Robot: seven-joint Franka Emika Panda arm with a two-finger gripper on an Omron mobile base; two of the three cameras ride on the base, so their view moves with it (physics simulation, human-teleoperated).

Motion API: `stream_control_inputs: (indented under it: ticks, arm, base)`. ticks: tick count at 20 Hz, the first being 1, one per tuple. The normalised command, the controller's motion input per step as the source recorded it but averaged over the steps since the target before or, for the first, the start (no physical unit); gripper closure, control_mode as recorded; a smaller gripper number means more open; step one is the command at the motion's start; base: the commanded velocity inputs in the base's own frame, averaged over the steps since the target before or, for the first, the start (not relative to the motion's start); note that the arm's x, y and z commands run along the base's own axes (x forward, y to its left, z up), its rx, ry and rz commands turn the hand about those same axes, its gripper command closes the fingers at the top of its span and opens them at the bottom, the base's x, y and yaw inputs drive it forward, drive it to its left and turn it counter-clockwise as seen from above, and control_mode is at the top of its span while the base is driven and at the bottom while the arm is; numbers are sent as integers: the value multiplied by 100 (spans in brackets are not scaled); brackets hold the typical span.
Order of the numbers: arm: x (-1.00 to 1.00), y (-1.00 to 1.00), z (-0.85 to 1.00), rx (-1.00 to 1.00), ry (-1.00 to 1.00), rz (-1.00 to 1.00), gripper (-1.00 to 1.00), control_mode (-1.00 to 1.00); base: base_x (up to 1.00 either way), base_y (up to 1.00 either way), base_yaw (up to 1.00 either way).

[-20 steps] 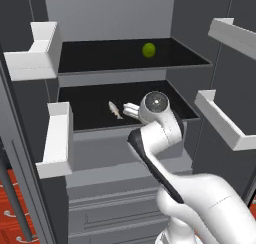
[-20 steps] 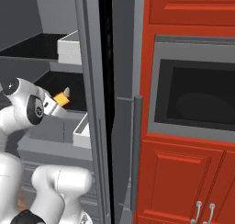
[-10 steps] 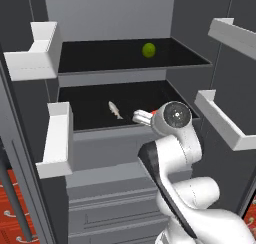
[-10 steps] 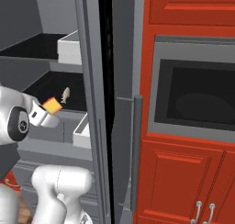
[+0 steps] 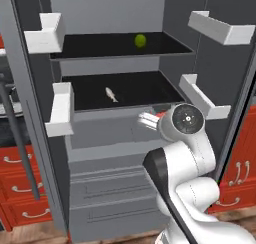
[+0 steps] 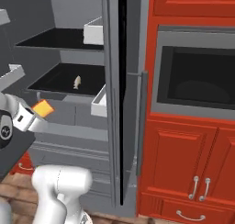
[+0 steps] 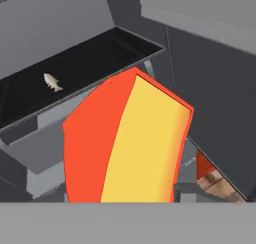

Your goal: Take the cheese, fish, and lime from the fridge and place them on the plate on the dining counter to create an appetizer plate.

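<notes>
My gripper (image 6: 36, 114) is shut on the cheese (image 6: 42, 108), an orange-yellow wedge with a red rind, held just in front of the fridge (image 5: 125, 133) at lower-shelf height. The cheese (image 7: 125, 143) takes up the middle of the hand view. In the left base view the gripper (image 5: 150, 120) pokes out left of the wrist with a red sliver between its fingers. The fish (image 5: 111, 94) lies on the lower black shelf, and the fish (image 6: 77, 82) (image 7: 51, 82) is well behind the hand. The lime (image 5: 140, 40) rests on the upper shelf. The plate and the dining counter are out of view.
White door bins (image 5: 61, 110) (image 5: 200, 95) jut from both open fridge doors beside the arm. Grey drawers (image 5: 110, 188) sit below the shelves. A built-in oven (image 6: 197, 76) in red cabinets (image 6: 183, 163) stands right of the fridge door edge (image 6: 120, 99).
The hand drew back out of the lower shelf with the cheese in it, away from the fish. Both base views shifted slightly, so the camera moved too.
</notes>
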Motion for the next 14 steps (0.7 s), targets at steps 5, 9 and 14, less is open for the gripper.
stream_control_inputs:
  ticks: [5,9,14]
  arm:
    - [0,0,0,0,0,0,100,100]
    - [0,0,0,0,0,0,100,100]
    - [0,0,0,0,0,0,100,100]
  base:
    - [-86,-13,7]
    - [-74,-8,11]
    - [-69,0,27]
